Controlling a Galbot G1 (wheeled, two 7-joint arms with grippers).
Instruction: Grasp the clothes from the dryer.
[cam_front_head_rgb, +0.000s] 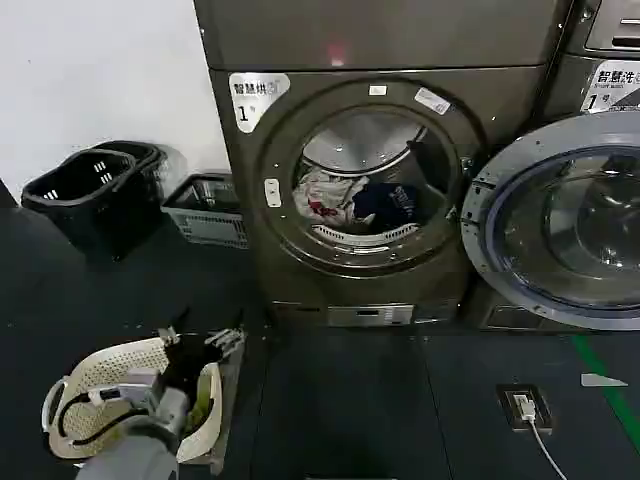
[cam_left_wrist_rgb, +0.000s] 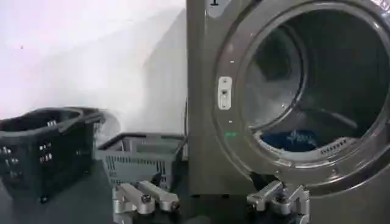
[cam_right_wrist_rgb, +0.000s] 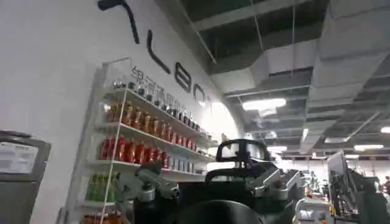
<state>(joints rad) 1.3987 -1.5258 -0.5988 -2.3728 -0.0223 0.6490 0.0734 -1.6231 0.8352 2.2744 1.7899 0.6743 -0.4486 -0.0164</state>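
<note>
Two machines (cam_front_head_rgb: 350, 180) (cam_front_head_rgb: 600, 150), four floor baskets (cam_front_head_rgb: 90, 195) (cam_front_head_rgb: 205, 208) (cam_front_head_rgb: 100, 375), one clothes heap (cam_front_head_rgb: 350, 203).

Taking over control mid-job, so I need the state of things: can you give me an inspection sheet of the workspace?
Surface: dark floor, bare before the machine.
Job's things: bronze-grey front-loading dryer, door open; white, red-marked and navy clothes in the drum.
Clutter: cream perforated laundry basket; two black baskets; grey basket.
Grippers: left gripper open, low, above the cream basket; right gripper open, facing a shelf of bottles.
Cables: white plug in floor socket.
Surroundings: neighbouring grey machine.
</note>
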